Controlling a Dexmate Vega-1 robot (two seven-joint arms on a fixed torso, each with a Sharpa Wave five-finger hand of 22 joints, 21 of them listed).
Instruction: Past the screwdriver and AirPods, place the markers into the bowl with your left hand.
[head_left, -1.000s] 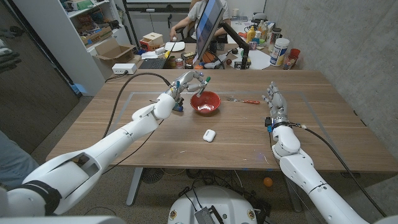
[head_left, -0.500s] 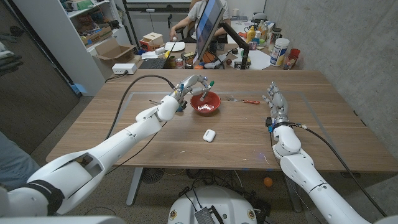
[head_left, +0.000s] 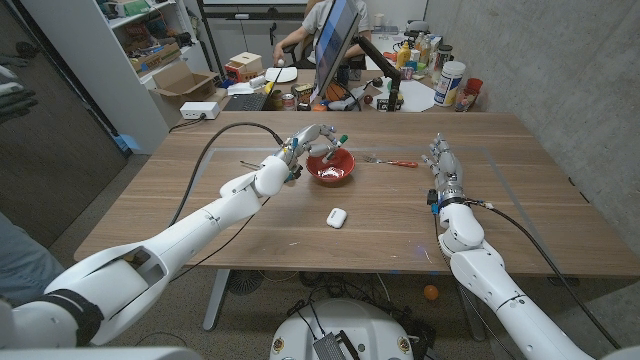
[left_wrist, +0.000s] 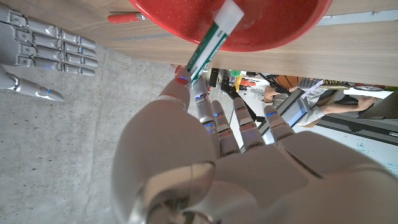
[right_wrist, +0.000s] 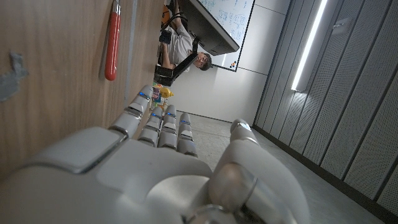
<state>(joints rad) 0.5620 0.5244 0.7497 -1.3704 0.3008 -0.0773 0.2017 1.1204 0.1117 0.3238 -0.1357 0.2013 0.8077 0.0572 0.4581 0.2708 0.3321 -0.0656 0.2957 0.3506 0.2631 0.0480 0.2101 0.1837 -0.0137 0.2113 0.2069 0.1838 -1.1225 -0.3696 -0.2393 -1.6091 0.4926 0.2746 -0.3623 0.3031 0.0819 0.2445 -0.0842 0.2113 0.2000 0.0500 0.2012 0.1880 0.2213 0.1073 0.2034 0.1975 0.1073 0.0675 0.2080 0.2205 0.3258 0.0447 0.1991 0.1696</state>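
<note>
The left hand (head_left: 312, 140) is pinching a green-and-white marker (left_wrist: 212, 38) over the red bowl (head_left: 331, 167); the right hand (head_left: 439, 160) is held above the counter (head_left: 250, 225), fingers straight, holding nothing.

Smooth white shells clad both arms, ending in a silver-grey segmented left hand (head_left: 312, 141) and right hand (head_left: 438, 160). Black cables trail from each wrist, and small blue marks dot the fingers (left_wrist: 219, 118).
</note>
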